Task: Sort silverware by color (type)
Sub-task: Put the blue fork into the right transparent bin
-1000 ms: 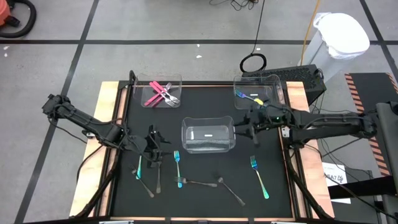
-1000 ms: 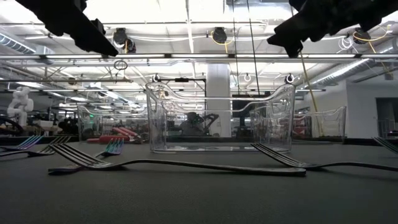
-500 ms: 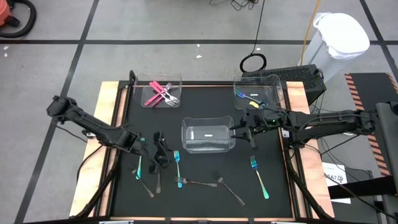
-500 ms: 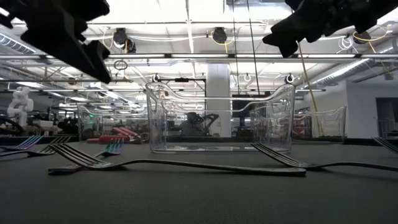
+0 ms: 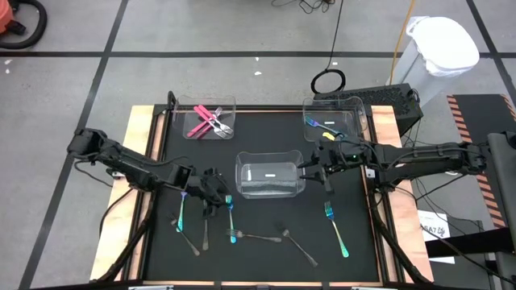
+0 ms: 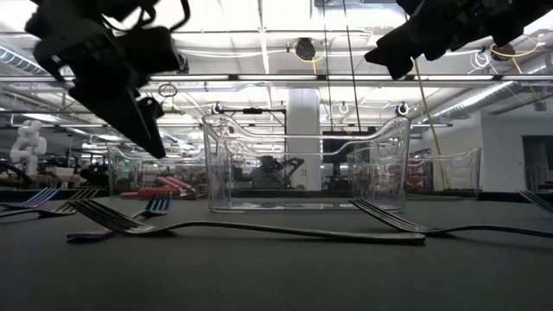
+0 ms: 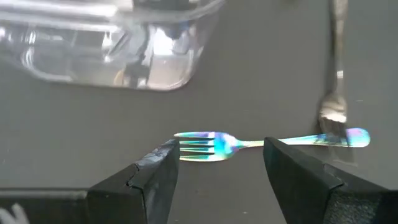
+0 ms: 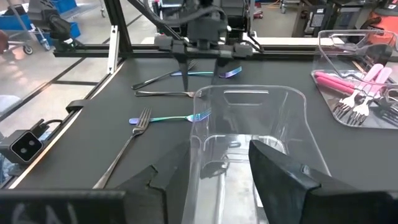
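Observation:
My left gripper [image 5: 215, 200] hangs open above an iridescent blue-teal fork [image 7: 214, 145] that lies flat on the black mat; its fingers stand on either side of the tines, and in the low view it [image 6: 145, 130] is clear of the table. My right gripper [image 5: 311, 170] waits open, in the air, at the right end of the clear middle bin [image 5: 268, 175]. More silverware lies near the front: a teal fork [image 5: 181, 216], grey pieces [image 5: 254, 237], [image 5: 300, 246] and a teal fork [image 5: 336, 228]. Pink pieces [image 5: 206, 121] lie in the far left bin.
A grey piece [image 7: 334, 112] lies across the blue-teal fork's handle end. The far right bin [image 5: 334, 119] holds a blue piece [image 5: 321, 124]. The wooden table rim [image 5: 145, 185] frames the mat. A black box [image 5: 379, 98] sits past the far right corner.
My left gripper has come down and gone a little to the right, still above the silverware at the near left, to a place over the blue-teal fork, turning as it went. It has stayed open. No silverware has moved.

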`<state>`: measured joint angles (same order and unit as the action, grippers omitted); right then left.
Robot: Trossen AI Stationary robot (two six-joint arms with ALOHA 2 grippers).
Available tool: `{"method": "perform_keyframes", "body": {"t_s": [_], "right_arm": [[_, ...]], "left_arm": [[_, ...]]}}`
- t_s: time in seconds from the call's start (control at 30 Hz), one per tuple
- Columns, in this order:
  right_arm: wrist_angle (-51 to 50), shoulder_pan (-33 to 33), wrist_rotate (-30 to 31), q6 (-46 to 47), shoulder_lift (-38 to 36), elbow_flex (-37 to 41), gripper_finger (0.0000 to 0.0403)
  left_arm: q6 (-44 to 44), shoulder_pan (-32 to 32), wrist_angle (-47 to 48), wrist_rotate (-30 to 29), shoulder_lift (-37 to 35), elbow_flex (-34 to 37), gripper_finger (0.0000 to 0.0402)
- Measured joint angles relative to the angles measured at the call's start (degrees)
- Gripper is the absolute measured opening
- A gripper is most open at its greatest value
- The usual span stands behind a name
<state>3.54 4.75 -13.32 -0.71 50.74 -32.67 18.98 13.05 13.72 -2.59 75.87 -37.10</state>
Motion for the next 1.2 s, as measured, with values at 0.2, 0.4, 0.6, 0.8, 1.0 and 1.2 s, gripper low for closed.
{"method": "perform_keyframes", "body": {"t_s": [0.2, 0.4, 0.6, 0.8, 1.0, 1.2], "right_arm": [[-0.1, 0.0, 0.0, 0.0, 0.0, 0.0, 0.016], [-0.3, 0.0, 0.0, -0.2, 0.0, 0.0, 0.016], [-0.4, 0.0, 0.0, -0.6, 0.0, 0.0, 0.016], [-0.5, 0.0, 0.0, -0.7, 0.0, 0.0, 0.016], [-0.6, 0.0, 0.0, -0.7, 0.0, 0.0, 0.016], [-0.6, 0.0, 0.0, -1.1, 0.0, 0.0, 0.016]], "left_arm": [[-0.1, -3.3, -2.4, 4.0, 4.0, 0.0, 0.0233], [-0.3, -6.3, -2.7, 4.6, 6.9, 0.0, 0.0233], [-0.3, -8.4, -4.2, 8.7, 9.5, 0.0, 0.0233], [-1.4, -9.3, -5.7, 11.9, 12.5, 0.0, 0.0233], [-1.9, -9.8, -6.7, 13.5, 14.0, -0.2, 0.0233], [-1.9, -9.8, -6.5, 14.1, 14.1, -0.1, 0.0192]]}}
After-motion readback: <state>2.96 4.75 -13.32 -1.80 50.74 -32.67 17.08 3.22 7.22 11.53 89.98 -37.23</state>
